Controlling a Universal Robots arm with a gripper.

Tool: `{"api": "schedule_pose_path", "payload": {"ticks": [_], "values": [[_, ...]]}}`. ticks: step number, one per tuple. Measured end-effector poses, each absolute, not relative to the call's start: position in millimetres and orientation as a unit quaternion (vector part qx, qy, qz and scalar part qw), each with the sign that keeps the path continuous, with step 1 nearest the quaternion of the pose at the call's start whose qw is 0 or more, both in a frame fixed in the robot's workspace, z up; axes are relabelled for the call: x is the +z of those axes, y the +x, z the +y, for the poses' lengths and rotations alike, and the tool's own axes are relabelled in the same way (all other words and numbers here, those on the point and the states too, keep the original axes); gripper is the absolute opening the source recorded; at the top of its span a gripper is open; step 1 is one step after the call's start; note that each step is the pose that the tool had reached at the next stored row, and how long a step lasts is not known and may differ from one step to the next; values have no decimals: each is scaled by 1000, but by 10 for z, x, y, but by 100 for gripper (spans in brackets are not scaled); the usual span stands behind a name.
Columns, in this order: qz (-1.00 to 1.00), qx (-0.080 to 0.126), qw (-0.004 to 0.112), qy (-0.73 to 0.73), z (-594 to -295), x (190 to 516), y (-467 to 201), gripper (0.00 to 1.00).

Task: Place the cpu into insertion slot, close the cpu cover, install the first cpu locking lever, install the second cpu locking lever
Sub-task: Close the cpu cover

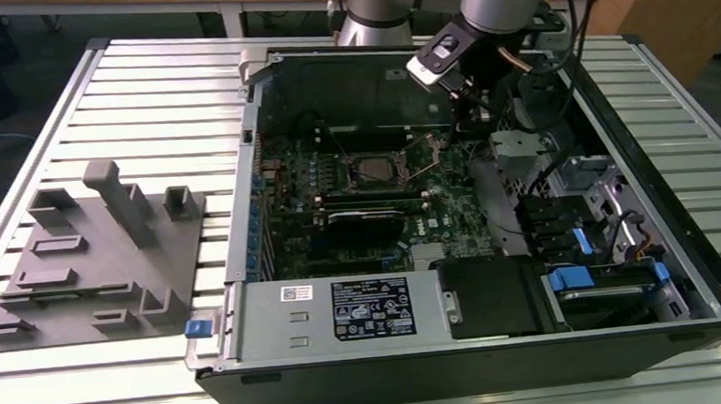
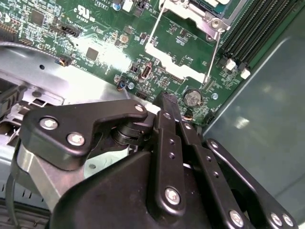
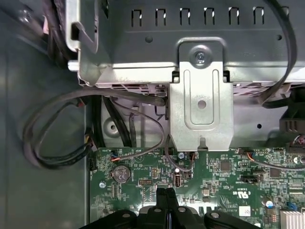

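Note:
In the exterior view the cpu (image 1: 372, 171) is a small grey square lying in the insertion slot (image 1: 347, 172) on the green board of the open computer case. My gripper (image 1: 471, 120) hangs to the exterior view's right of the slot, over the board's edge. Its black fingertips are shut with nothing between them in both wrist views (image 2: 166, 100) (image 3: 165, 193). In the second wrist view, part of the silver cpu cover (image 2: 190, 12) shows at the frame edge. Two thin wire levers (image 2: 155, 28) (image 2: 215, 52) run out from it across the board. Whether they are latched I cannot tell.
A silver bracket (image 3: 200, 114) and looping black cables (image 3: 57, 138) sit close ahead of the fingertips. A coin battery (image 3: 121, 172) and black memory slots (image 2: 257, 28) lie on the board. A drive cage (image 1: 578, 278) with blue tabs and a grey fixture tray (image 1: 89, 256) are further off.

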State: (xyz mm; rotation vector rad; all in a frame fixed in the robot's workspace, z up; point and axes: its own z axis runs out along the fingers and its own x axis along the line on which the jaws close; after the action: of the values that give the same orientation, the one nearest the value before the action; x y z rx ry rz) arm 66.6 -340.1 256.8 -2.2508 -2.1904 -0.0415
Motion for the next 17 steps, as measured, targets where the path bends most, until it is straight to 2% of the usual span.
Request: {"api": "schedule_pose_path", "payload": {"ticks": [17], "values": [[-697,-13,0,-717,-3401,2354,666,11]]}}
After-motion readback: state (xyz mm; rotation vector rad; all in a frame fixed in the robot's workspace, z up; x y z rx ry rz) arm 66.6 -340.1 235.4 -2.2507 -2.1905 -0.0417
